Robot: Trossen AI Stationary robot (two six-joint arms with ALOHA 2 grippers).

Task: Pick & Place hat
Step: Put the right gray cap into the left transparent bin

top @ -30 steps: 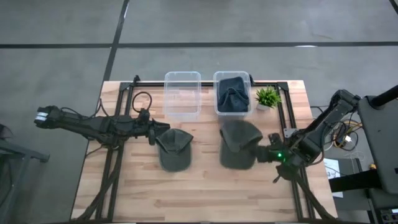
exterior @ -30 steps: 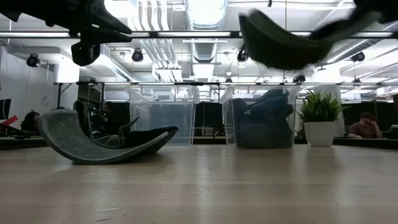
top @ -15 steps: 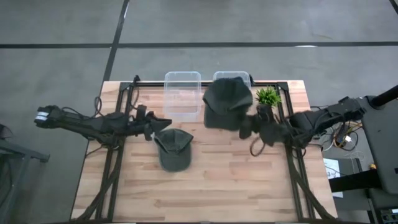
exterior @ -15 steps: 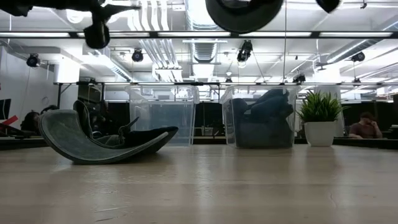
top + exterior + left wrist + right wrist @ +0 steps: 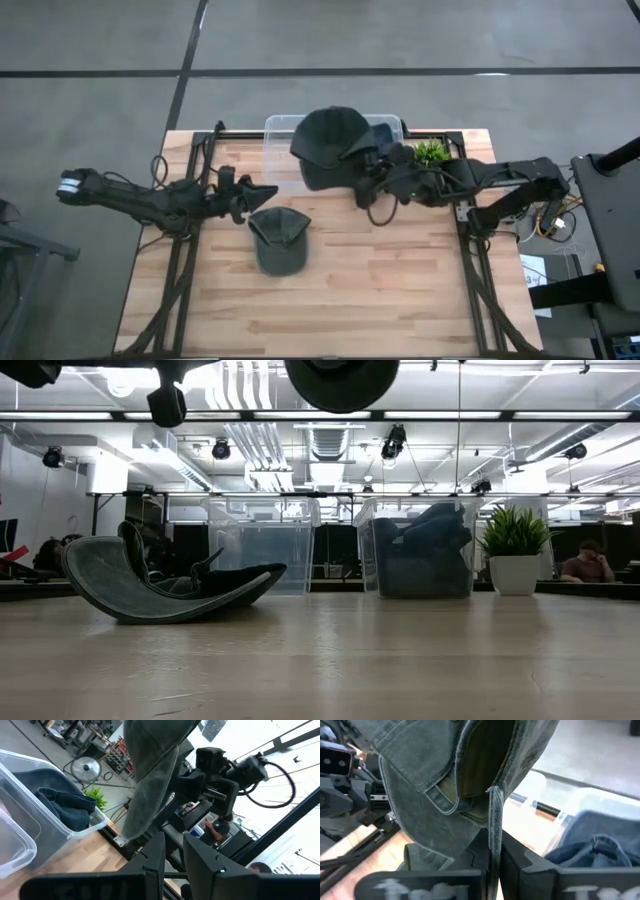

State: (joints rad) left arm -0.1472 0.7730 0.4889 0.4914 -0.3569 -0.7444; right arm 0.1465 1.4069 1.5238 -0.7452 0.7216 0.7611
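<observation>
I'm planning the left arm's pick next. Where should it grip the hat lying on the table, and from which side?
Grip the hat on the table at the upturned edge nearest the left gripper, coming down from above. In the low view that end curls up off the wood, so a finger could probably slip under; the hat rests on its curved underside.

Overhead view straight down; low view level across table [image 5: 400, 660]; both wrist views close, seemingly sharing bins.

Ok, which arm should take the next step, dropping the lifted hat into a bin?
Right. The right gripper already grips the raised hat and holds it over the bins. The left gripper sits empty beside the second hat on the table.
</observation>
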